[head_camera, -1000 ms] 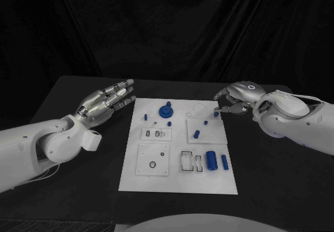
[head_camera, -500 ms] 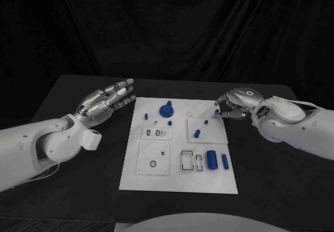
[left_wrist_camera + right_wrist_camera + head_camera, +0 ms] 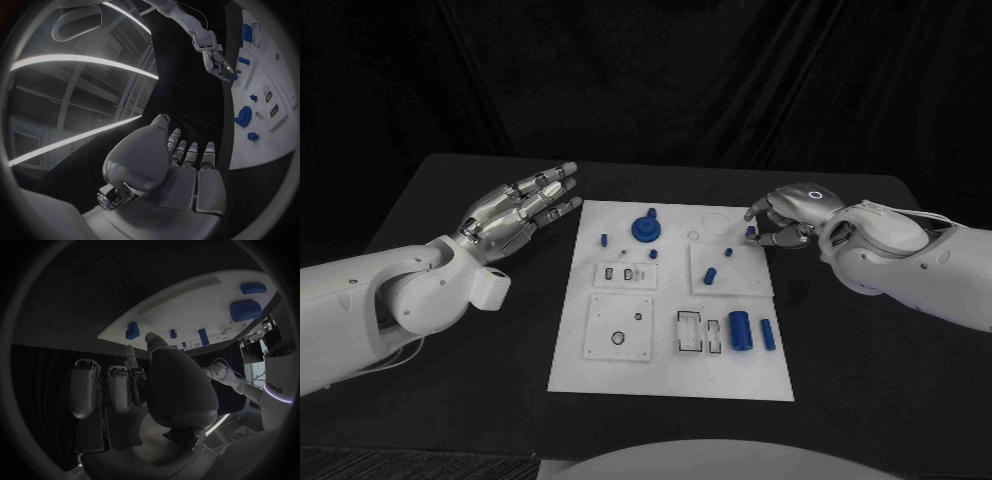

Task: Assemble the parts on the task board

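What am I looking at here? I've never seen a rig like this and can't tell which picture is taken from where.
It is a robot with two white arms ending in silver hands, at a black table. One picture looks down from its head; the two round ones come from cameras behind each wrist. On the table lies a white board carrying small blue parts, such as a round knob and two cylinders. The left hand hangs open beside the board, holding nothing. The right hand is at the board's far right corner, fingertips at a small blue piece; whether it grips it I cannot tell.
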